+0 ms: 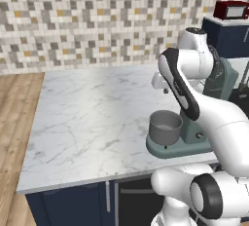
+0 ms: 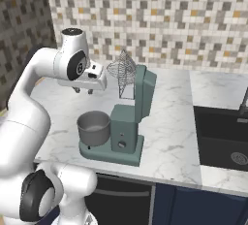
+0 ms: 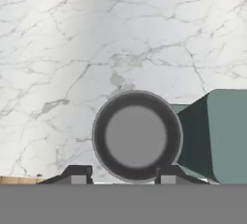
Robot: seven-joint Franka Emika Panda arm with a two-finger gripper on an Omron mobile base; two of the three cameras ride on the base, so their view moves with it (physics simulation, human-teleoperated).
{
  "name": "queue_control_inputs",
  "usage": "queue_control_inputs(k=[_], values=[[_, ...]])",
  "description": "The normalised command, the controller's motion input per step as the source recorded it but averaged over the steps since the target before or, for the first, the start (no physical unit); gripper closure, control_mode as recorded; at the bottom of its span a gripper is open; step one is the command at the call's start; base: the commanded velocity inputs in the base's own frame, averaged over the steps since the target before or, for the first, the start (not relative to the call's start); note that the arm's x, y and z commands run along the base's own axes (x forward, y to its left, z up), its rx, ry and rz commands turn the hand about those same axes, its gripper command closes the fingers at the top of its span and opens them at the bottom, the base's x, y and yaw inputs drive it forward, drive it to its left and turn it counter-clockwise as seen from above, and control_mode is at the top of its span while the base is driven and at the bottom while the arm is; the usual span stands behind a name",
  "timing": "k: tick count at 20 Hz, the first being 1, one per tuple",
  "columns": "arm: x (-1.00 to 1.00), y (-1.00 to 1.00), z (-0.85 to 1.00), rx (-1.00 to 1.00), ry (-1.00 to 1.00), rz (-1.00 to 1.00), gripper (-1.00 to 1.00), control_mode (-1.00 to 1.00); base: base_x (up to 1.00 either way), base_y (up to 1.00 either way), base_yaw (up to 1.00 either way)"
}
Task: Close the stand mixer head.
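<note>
A: Hand view: what is in the round grey metal bowl [image 3: 136, 136]?
B: Nothing. The two-finger gripper [image 3: 120, 175] hangs above it, fingers apart.

A: The blocky teal-green stand mixer head [image 2: 144, 90]?
B: Tilted upright to the right of the bowl, wire whisk [image 2: 122, 70] raised. White marble counter [image 1: 87, 118], mosaic tile wall [image 1: 97, 20] beyond.

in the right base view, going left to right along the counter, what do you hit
end effector → grey metal bowl → wire whisk → raised stand mixer head → dark sink
</note>
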Motion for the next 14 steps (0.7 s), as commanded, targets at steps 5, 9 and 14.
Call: queue_control_inputs(k=[5, 9, 14], values=[[-0.50, -0.17, 0.27, 0.00, -0.07, 0.00, -1.00, -1.00, 0.00, 0.00, 0.00], [-0.92, -0.48, 0.75, 0.01, -0.14, 0.00, -1.00, -1.00, 0.00, 0.00, 0.00], [-0.81, -0.69, 0.81, 0.11, -0.14, 0.00, -1.00, -1.00, 0.00, 0.00, 0.00]])
